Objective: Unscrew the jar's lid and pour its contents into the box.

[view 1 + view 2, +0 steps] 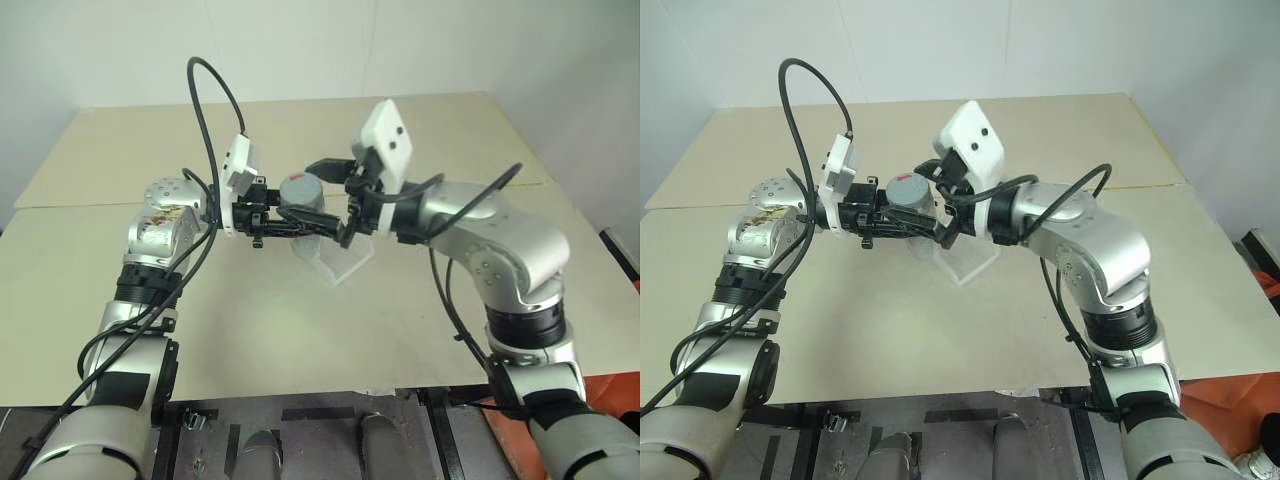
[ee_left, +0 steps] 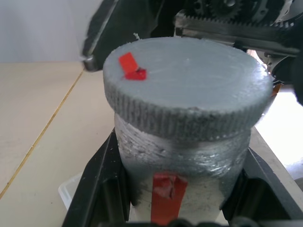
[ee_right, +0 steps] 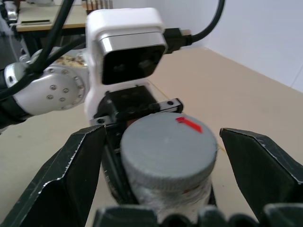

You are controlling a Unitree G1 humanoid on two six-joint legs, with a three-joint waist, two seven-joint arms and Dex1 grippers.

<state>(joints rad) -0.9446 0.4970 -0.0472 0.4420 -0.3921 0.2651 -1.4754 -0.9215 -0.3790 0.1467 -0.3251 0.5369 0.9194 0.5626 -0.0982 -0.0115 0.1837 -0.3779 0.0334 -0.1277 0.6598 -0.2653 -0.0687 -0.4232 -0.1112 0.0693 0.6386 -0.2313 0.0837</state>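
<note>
The left gripper (image 1: 290, 226) pinches the jar (image 2: 182, 179), its two black fingers (image 2: 102, 184) pressed against opposite sides of the jar's body just below the lid (image 2: 187, 85). The jar stands upright in that grip, held in the air over the middle of the table (image 1: 300, 330). A strip of red tape runs down its side between the fingers, and a small red mark sits near the lid's rim on top.

The right gripper (image 3: 163, 156) has its fingers (image 3: 71, 175) spread wide, one on each side of the lid and clear of it, with open gaps between each finger and the knurled grey rim. The lid is screwed onto the jar and lies between the two spread fingers, roughly midway.

From the head camera, both grippers meet above the table's centre, the left reaching in from the left and the right from the right, each pointing roughly level. The grey lid (image 1: 300, 190) shows between them.

Beneath and just to the right of the jar, the clear box (image 1: 335, 262) rests on the table, partly hidden behind the grippers. The jar hangs above the box's left edge, apart from it.

The contents cannot be made out through the jar's wall. Black cables loop up from both wrists.
</note>
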